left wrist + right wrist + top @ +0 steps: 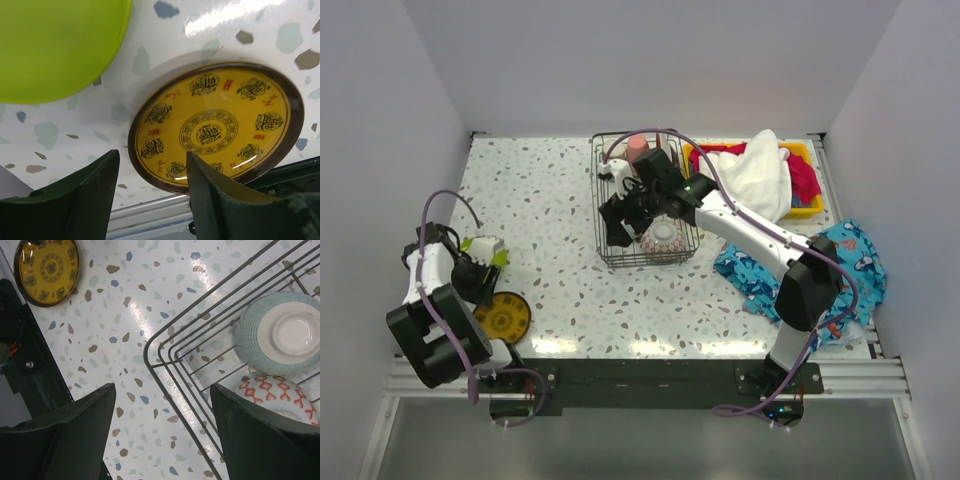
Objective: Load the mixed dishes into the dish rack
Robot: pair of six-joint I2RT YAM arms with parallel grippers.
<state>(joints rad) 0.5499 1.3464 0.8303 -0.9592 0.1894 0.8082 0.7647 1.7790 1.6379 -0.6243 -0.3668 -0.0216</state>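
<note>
Plainly, a white-walled speckled tabletop (550, 200) bears the dish rack (599, 200).

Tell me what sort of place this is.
Probably a robot test cell staged for kitchen chores, not a real kitchen: plain white walls box in a speckled table, the arms are bolted to a metal rail, and a wire dish rack holds bowls.

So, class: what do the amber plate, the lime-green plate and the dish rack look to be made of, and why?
Amber plate: glossy, bright glare on its printed face; glazed ceramic or melamine, cannot tell which.
Lime-green plate: one flat colour, soft sheen; probably plastic.
Dish rack: thin dark bent wire, likely coated metal.
</note>
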